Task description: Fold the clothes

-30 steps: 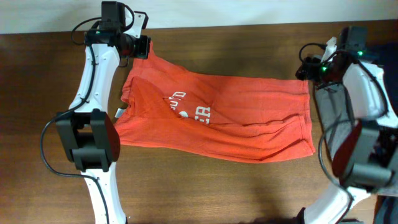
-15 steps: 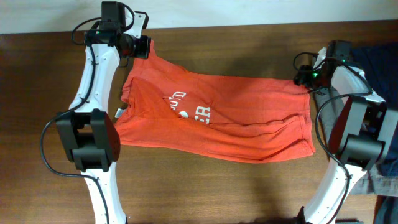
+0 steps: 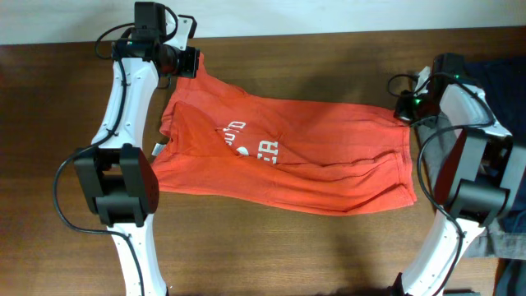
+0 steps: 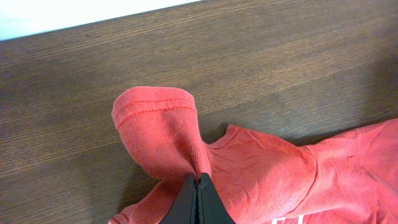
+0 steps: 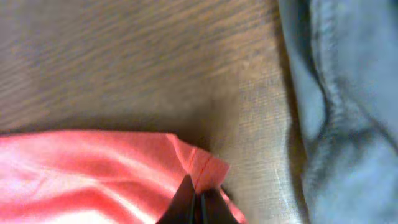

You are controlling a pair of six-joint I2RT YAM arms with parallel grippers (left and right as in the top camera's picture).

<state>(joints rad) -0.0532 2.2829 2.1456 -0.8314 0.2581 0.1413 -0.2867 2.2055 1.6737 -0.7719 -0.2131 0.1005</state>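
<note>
The clothes, an orange-red T-shirt point(image 3: 296, 152) with white print, lie crumpled and half folded across the middle of the wooden table. At the shirt's far left corner my left gripper point(image 3: 187, 64) is shut on a sleeve; in the left wrist view the hemmed sleeve point(image 4: 158, 124) bulges up just beyond the pinched fingertips of the left gripper point(image 4: 198, 180). My right gripper point(image 3: 406, 108) is shut on the shirt's far right corner. In the right wrist view the hemmed corner point(image 5: 202, 165) pokes out above the closed right gripper point(image 5: 196, 190).
A blue-grey garment point(image 5: 348, 106) lies just right of the shirt corner, also seen at the table's right edge as dark cloth point(image 3: 501, 70). The table's far edge point(image 4: 93, 22) runs close behind the left gripper.
The right gripper moved down onto the shirt's far right corner and closed on it. The left gripper and the shirt's left side have not moved.
</note>
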